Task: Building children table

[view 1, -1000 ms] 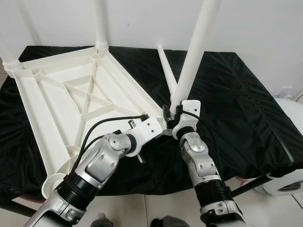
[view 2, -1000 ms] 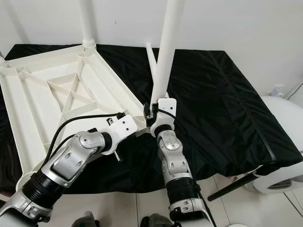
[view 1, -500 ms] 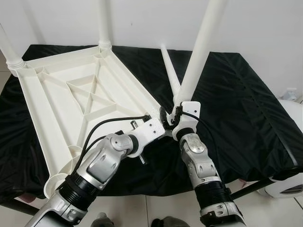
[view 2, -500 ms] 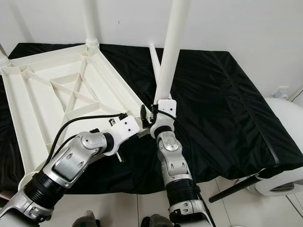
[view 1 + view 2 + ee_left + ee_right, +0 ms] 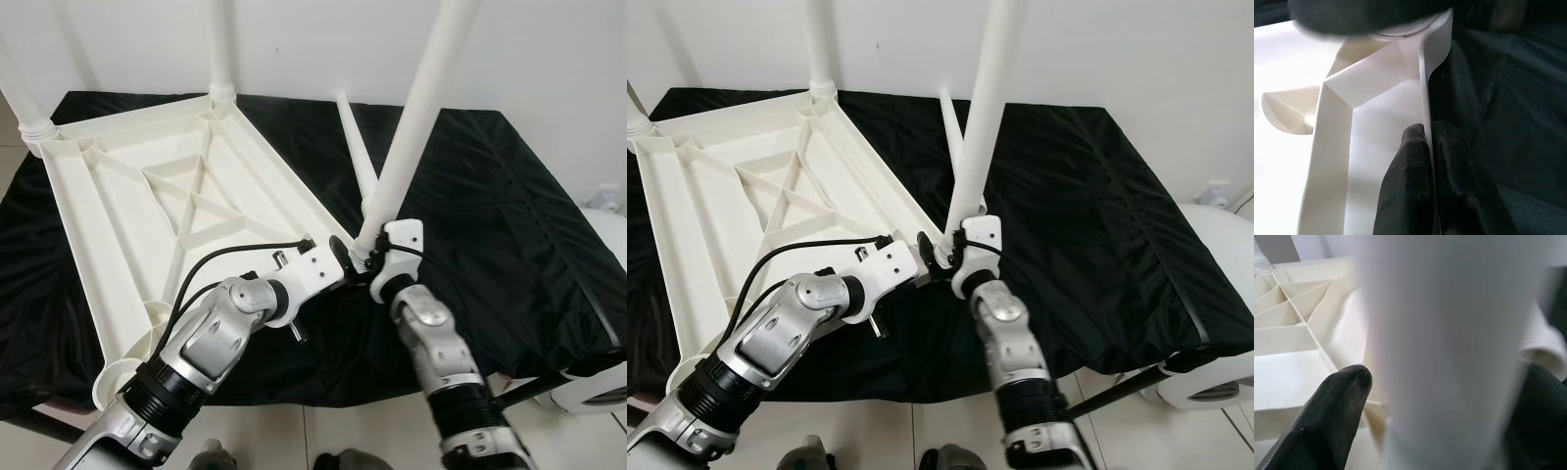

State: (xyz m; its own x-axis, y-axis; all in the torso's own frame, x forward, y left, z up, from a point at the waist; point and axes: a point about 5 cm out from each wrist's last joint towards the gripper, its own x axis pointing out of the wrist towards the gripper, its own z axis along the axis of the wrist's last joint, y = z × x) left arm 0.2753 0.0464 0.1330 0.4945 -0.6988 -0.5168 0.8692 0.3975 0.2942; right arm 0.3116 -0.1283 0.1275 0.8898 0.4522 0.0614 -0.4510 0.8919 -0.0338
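With two legs already socketed at far corners, right gripper [image 5: 364, 257] clamped on long white plastic leg [image 5: 416, 117] at near corner of upturned white ribbed tabletop [image 5: 147, 186]; left gripper [image 5: 1431, 147] pinching rim; fourth spare white leg [image 5: 355, 157] lying on black cloth [image 5: 490, 196].

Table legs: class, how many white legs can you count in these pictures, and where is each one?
4. Two stand in the upturned tabletop's far corners, one leg is held by the right gripper at the near corner, and one lies on the black cloth.

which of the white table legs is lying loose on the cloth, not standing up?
The thin leg flat on the black cloth, just behind the one in the right tool. The two far-corner legs stand upright in the tabletop sockets.
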